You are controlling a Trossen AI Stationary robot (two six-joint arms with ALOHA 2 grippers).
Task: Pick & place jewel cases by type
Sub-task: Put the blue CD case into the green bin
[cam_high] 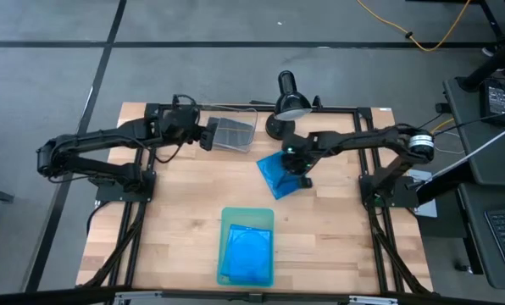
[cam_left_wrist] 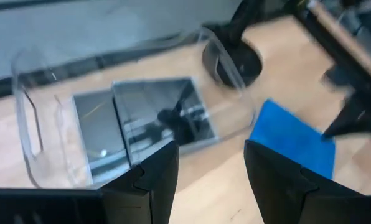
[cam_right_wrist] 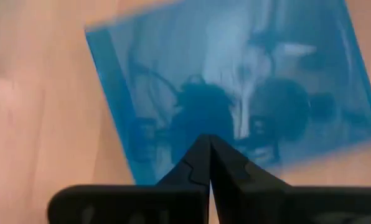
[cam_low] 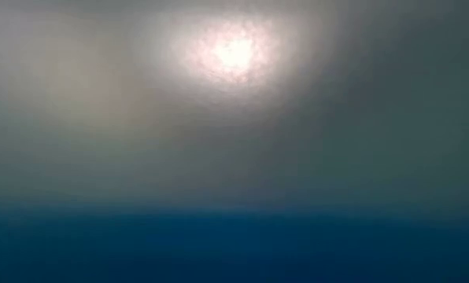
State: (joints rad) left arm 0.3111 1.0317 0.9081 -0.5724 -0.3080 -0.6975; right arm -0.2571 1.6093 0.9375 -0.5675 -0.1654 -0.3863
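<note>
The right claw [cam_right_wrist: 209,163], fingers pressed together and empty, hovers over a blue jewel case [cam_high: 278,174] lying on the table [cam_high: 337,229]. The left claw [cam_left_wrist: 210,180] hangs parted and empty beside the clear bin [cam_high: 233,134] holding grey jewel cases [cam_left_wrist: 142,121].

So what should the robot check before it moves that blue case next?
1. Right gripper above the loose translucent blue jewel case: ok.
2. Its fingers open for grabbing: not ok, shut.
3. Case lying flat on the wooden table: ok.
4. Pale-green tray already holding blue cases: ok.
5. Left gripper open, by the clear plastic bin with grey cases: ok.
6. Low view: cannot tell.
</note>
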